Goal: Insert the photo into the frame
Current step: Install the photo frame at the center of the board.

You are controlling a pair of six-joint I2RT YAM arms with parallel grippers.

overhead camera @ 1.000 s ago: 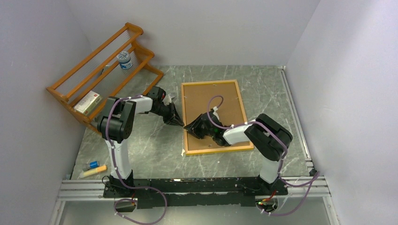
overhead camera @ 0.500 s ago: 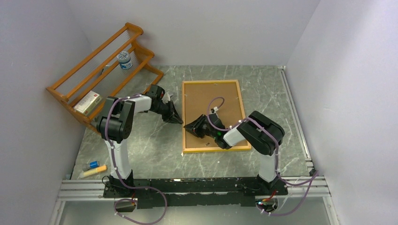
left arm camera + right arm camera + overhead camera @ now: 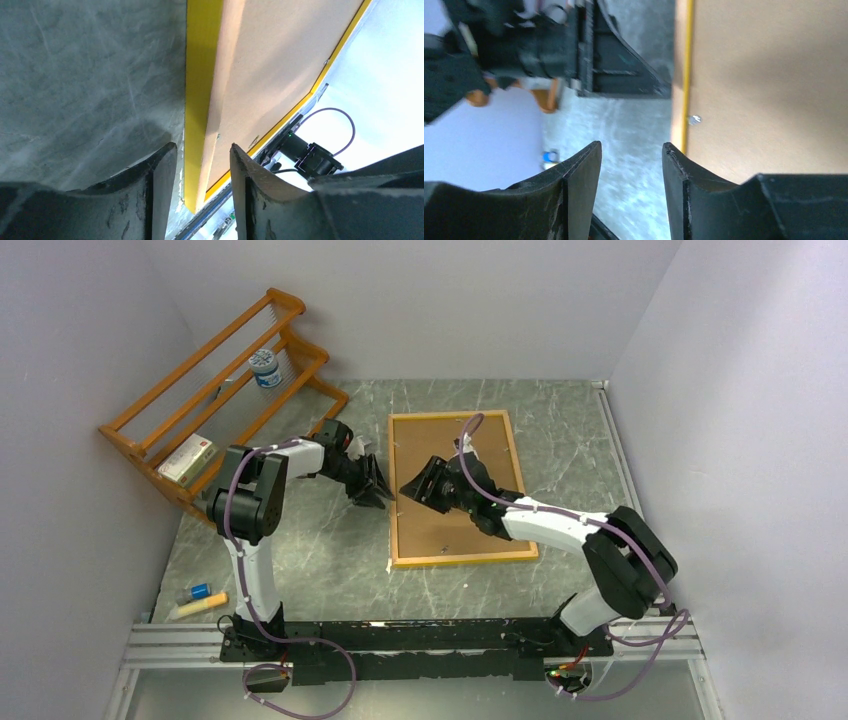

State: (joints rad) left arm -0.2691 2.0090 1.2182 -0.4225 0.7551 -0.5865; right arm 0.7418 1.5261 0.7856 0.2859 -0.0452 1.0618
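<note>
**A:** What are we seeing, biggest thing first?

**B:** We are looking at a grey-green marbled table [image 3: 300,560]. The frame [image 3: 465,558] is lying flat on it, right of centre, with its back facing up. A brown hardboard panel [image 3: 440,445] is sitting inside its narrow yellow-orange border.

**A:** And at the far left?

**B:** We are seeing an orange-brown slatted wooden rack [image 3: 200,380] leaning into the corner, well apart from the frame.

**A:** How are the grippers standing?

**B:** The left gripper [image 3: 380,490] is sitting low on the table, just beside the frame's left edge. Its fingers are spread and holding nothing. From its wrist camera we are seeing the yellow edge running away through the gap, beyond the fingertips. The right gripper [image 3: 408,487] is reaching across the panel to that same left edge, facing the left one. Its fingers are also parted with nothing between them. Whether it is touching the frame, we are not able to tell.

**A:** Anything smaller?

**B:** We are noticing a flat box [image 3: 187,460] and a blue-labelled jar [image 3: 265,368] resting on the rack. Two small tubes [image 3: 200,600] are lying at the table's near-left corner. A white sliver [image 3: 389,565] is poking out by the frame's near-left corner, but we are unable to say what it is.
</note>
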